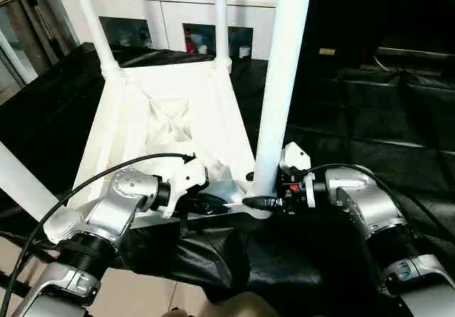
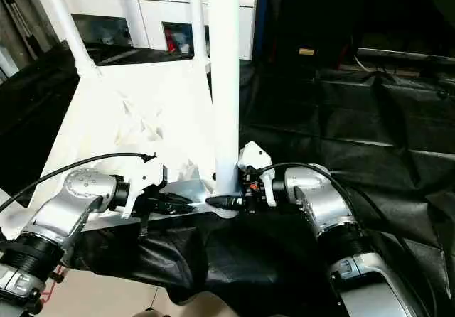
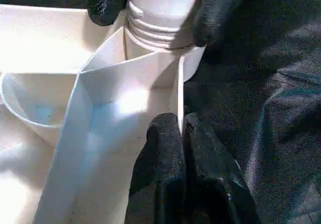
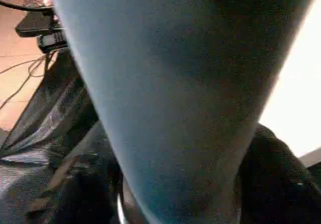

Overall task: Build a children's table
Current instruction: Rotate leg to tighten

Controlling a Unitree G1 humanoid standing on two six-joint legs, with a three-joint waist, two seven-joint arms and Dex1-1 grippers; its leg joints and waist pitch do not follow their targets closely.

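Tabletop: the white tabletop point(image 1: 170, 129) lies upside down on a surface draped in black cloth point(image 1: 384, 118), ribbed underside up, its near edge toward the robot.
Far legs: two legs stand upright in the far corner sockets, one on the left point(image 1: 92, 22), one on the right point(image 1: 221, 18).
Near right leg: a leg point(image 1: 281, 82) stands upright in the near right corner socket point(image 3: 165, 58); in the left wrist view its ringed lower end sits at the socket's mouth.
Fourth leg: a white tube point(image 1: 21, 182) slants across the left edge of the head view, standing in the near left corner socket.
Left end effector: the left end effector point(image 1: 213, 205) is clenched on the thin edge wall of the tabletop, just beside the near right socket; its two black fingers point(image 3: 165, 148) press together on that wall.
Right end effector: the right end effector point(image 1: 261, 202) reaches in from the right at the base of the near right leg; its fingers point(image 3: 108, 0) sit on either side of the leg just above the socket, grasping it.
Background: a white cabinet point(image 1: 178, 8) with glass doors stands behind the desk.
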